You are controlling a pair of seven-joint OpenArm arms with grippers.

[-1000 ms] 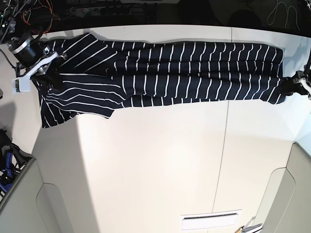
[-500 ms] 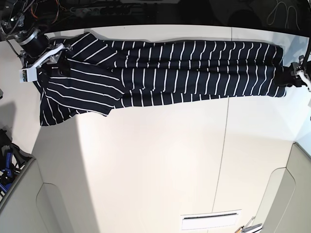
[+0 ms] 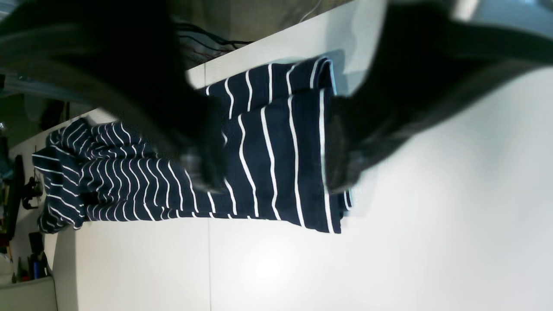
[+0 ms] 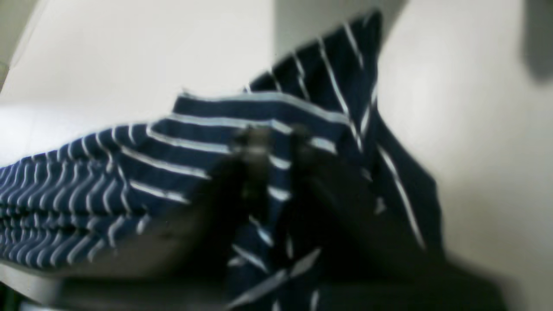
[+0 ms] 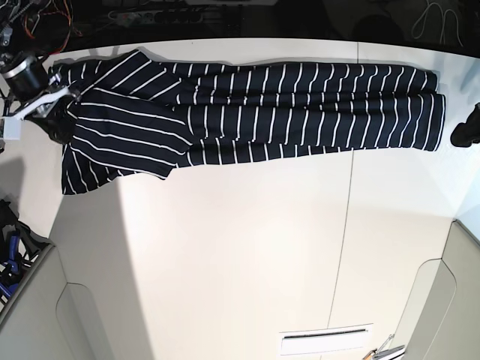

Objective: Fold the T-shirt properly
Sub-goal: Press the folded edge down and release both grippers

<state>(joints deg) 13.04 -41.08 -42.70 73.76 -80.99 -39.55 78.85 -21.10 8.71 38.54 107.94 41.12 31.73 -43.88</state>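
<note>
At the far left of the base view our right gripper [image 5: 54, 120] sits at the shoulder end of the T-shirt [image 5: 262, 112]. Its wrist camera shows the two dark fingers [image 4: 255, 172] close together with striped cloth showing through the small gap between them, so we judge it is closing to take hold of the fabric, probably to carry that end over in a fold.

The T-shirt lies along the far side of the white table [image 5: 247, 247] as one long, narrow, dark navy band with thin white stripes. Its long sides appear folded in already. At the left end a sleeve flap spreads out toward the near side, less tidy than the rest.

At the right edge the hem end lies flat and squared on the table. Just beside it, apart from the cloth, is our left gripper [image 5: 466, 129]. In its wrist view the dark fingers [image 3: 207, 164] stand wide apart, the hem showing between them with nothing held. We judge this end has been let go so it stays put.

Folding the band across its length is not yet done.
</note>
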